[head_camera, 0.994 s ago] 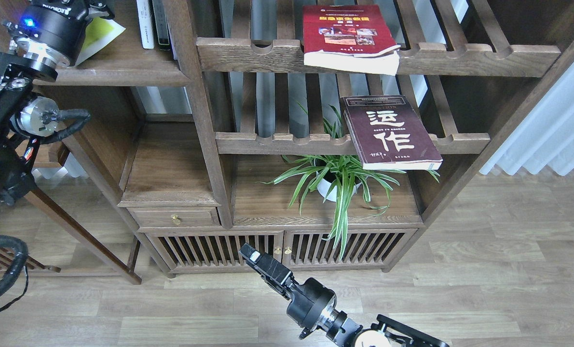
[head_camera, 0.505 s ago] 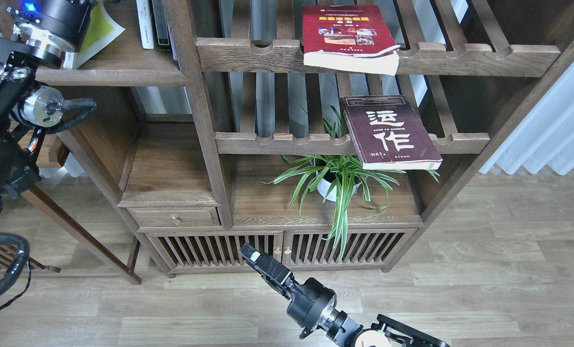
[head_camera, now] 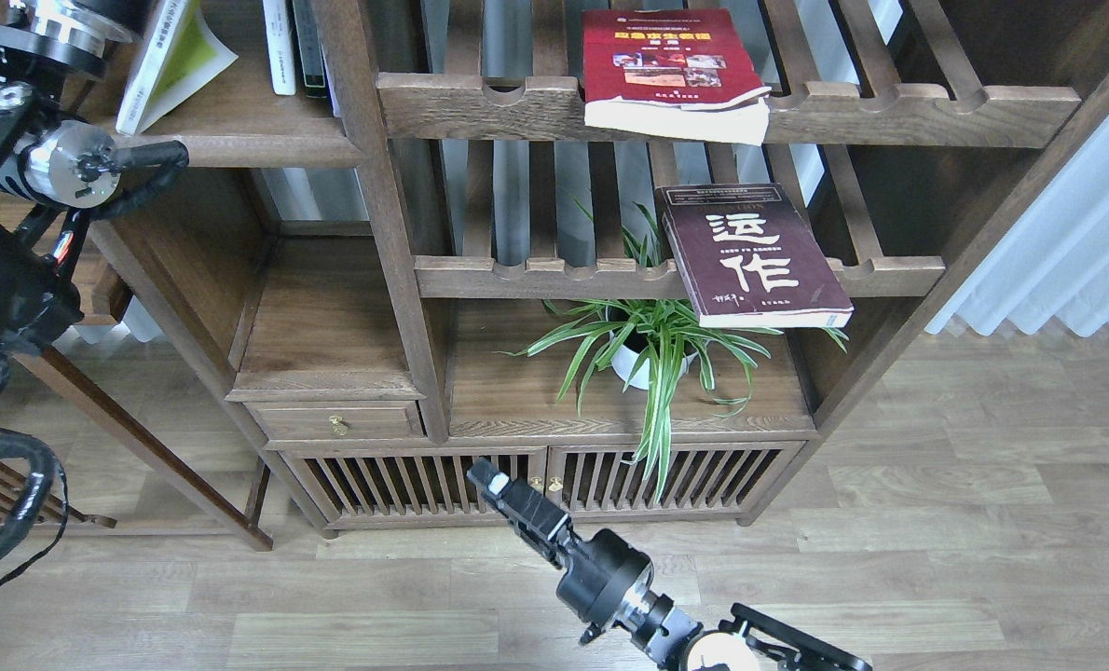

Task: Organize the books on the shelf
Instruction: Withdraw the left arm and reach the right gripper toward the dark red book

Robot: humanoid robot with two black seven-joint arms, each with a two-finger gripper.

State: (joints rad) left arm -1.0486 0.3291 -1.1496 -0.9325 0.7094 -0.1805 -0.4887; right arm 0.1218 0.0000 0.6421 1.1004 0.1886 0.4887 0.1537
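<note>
A: Where's the lime-yellow book (head_camera: 171,58)?

B: Tilted on the solid shelf (head_camera: 228,140) at 11 o'clock, by the left gripper (head_camera: 70,19) — fingers cut off, can't tell.

A: Others?

B: Red book (head_camera: 671,65) at 12, maroon book (head_camera: 750,253) below it. Right gripper (head_camera: 494,480) at 6 — fingers unclear.

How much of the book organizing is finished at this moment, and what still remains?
Done: nothing clearly; thin upright books already stand on the solid shelf. In hand: can't tell; the lime-yellow book stands tilted on that shelf at my left arm's end; the gripper's fingers are out of view. Left: the red book and the maroon book lie flat on the slatted racks. My right gripper hangs low, holding nothing.
</note>
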